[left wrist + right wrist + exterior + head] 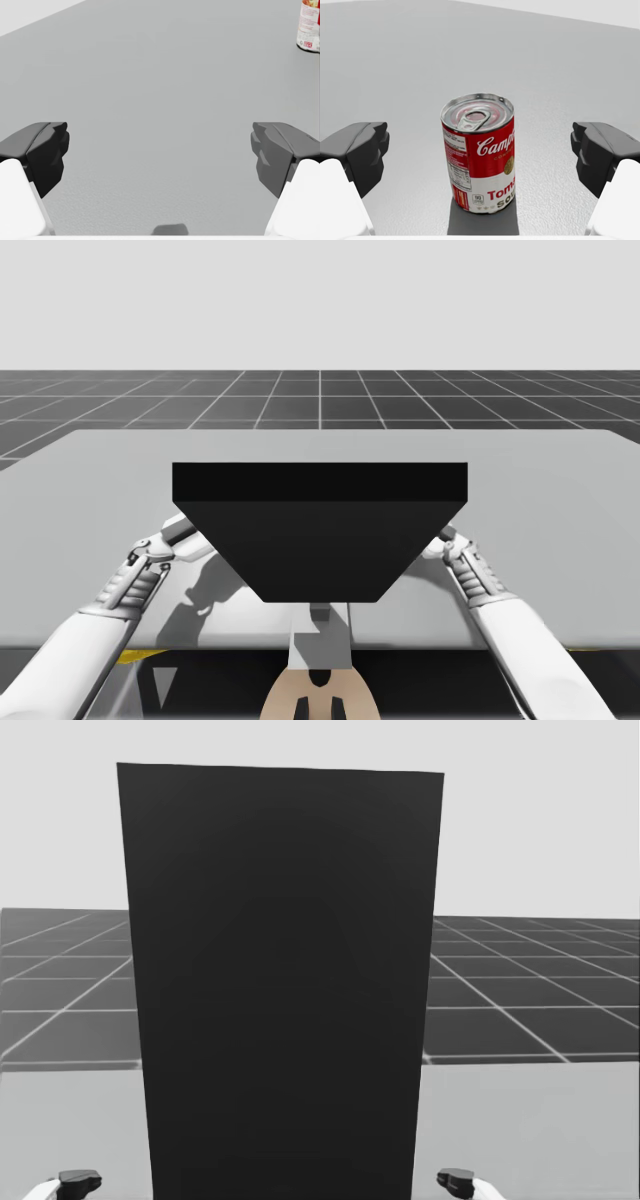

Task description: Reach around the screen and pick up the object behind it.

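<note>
In head and high views the red-and-white can [479, 152] is hidden behind the black screen [280, 990]. It is seen upright between the spread fingers of the right gripper [480, 150], with gaps left on both sides. Fingers of the left gripper [160, 150] are spread too, over bare table [150, 75], with the can cut off well ahead.
</note>
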Available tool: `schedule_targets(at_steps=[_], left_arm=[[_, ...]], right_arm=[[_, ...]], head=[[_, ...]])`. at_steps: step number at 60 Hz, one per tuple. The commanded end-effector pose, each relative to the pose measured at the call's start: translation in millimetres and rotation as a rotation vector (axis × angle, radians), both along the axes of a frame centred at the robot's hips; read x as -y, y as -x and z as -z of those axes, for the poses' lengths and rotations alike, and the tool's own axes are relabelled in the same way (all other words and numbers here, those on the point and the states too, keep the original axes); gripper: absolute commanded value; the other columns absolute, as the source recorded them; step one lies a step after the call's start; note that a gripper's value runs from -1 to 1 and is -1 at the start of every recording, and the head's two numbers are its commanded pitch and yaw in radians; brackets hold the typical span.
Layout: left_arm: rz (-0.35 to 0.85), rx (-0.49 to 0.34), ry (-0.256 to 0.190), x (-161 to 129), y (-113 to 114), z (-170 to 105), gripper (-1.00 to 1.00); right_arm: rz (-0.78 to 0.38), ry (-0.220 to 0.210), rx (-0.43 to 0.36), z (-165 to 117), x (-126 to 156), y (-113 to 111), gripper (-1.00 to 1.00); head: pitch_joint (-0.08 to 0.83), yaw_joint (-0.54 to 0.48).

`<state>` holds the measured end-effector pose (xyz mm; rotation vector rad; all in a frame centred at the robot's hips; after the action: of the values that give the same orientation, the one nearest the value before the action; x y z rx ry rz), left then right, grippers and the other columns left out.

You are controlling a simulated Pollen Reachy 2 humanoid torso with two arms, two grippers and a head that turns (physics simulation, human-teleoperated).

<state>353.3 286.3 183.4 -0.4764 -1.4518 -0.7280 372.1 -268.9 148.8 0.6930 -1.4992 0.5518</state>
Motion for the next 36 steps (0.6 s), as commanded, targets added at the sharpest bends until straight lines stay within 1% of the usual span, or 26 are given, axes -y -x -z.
schedule_targets(at_steps=[1, 2, 5, 6, 7, 10, 12, 13, 14, 16, 17, 20, 21, 22, 23, 24, 27, 30, 36], left_arm=[[0.004, 0.004, -0.009, 2.0, -0.2, 0.7, -1.00], [0.005, 0.004, -0.010, 2.3, -0.2, 0.8, -1.00], [0.003, 0.004, -0.013, 3.0, -0.3, 0.8, -1.00], [0.003, 0.004, -0.013, 3.1, -0.2, 0.8, -1.00], [0.005, 0.005, -0.013, 3.2, 0.1, 0.8, -1.00], [0.004, 0.007, -0.012, 3.4, 0.2, 0.5, -1.00], [0.004, 0.008, -0.012, 3.3, 0.3, 0.4, -1.00], [0.005, 0.008, -0.011, 3.3, 0.4, 0.2, -1.00], [0.004, 0.008, -0.010, 3.4, 0.4, 0.1, -1.00], [0.001, 0.010, -0.010, 3.4, 0.3, 0.0, -1.00], [0.002, 0.011, -0.009, 3.4, 0.5, -0.2, -1.00], [0.002, 0.011, -0.009, 3.6, 0.6, -0.3, -1.00], [0.000, 0.012, -0.010, 3.7, 0.8, -0.4, -1.00], [0.000, 0.012, -0.010, 3.7, 0.8, -0.4, -1.00], [0.000, 0.012, -0.010, 3.8, 0.9, -0.4, -1.00], [0.001, 0.013, -0.010, 3.8, 0.9, -0.5, -1.00], [-0.002, 0.014, -0.011, 3.9, 0.8, -0.6, -1.00], [-0.002, 0.015, -0.010, 4.1, 1.1, -0.7, -1.00], [-0.005, 0.019, -0.012, 4.1, 1.3, -0.9, -1.00]], right_arm=[[-0.005, 0.027, 0.025, 17.9, -14.0, -16.5, -1.00], [-0.007, 0.033, 0.016, 19.7, -15.5, -18.7, -1.00], [-0.007, 0.042, 0.023, 23.0, -19.0, -22.4, -1.00], [-0.005, 0.048, 0.023, 24.2, -19.8, -23.6, -1.00], [0.002, 0.064, 0.029, 26.7, -21.5, -26.3, -1.00], [-0.009, 0.049, 0.016, 30.7, -24.6, -30.1, -1.00], [-0.004, 0.061, 0.025, 32.5, -25.4, -31.5, -1.00], [-0.008, 0.060, 0.021, 33.3, -25.4, -32.3, -1.00], [-0.013, 0.049, 0.017, 35.7, -26.6, -34.5, -1.00], [-0.007, 0.057, 0.032, 37.5, -27.8, -35.9, -1.00], [-0.001, 0.074, 0.048, 40.2, -28.4, -39.2, -1.00], [0.005, 0.065, 0.057, 42.3, -30.7, -41.6, -1.00], [0.017, 0.080, 0.057, 44.3, -32.6, -44.3, -1.00], [0.023, 0.086, 0.060, 44.8, -33.0, -44.9, -1.00], [0.024, 0.087, 0.064, 45.1, -33.5, -45.4, -1.00], [0.017, 0.069, 0.058, 46.1, -36.1, -47.3, -1.00], [0.030, 0.082, 0.061, 47.7, -40.2, -51.3, -1.00], [0.028, 0.075, 0.054, 48.4, -43.2, -53.1, -1.00], [0.019, 0.093, 0.042, 54.0, -55.7, -58.3, -1.00]], head=[[0.086, -0.07], [0.088, -0.07], [0.092, -0.08], [0.093, -0.08], [0.096, -0.08], [0.100, -0.08], [0.102, -0.08], [0.103, -0.08], [0.106, -0.08], [0.107, -0.08], [0.108, -0.08], [0.109, -0.08], [0.109, -0.08], [0.109, -0.08], [0.109, -0.08], [0.109, -0.08], [0.110, -0.08], [0.110, -0.08], [0.110, -0.09]])
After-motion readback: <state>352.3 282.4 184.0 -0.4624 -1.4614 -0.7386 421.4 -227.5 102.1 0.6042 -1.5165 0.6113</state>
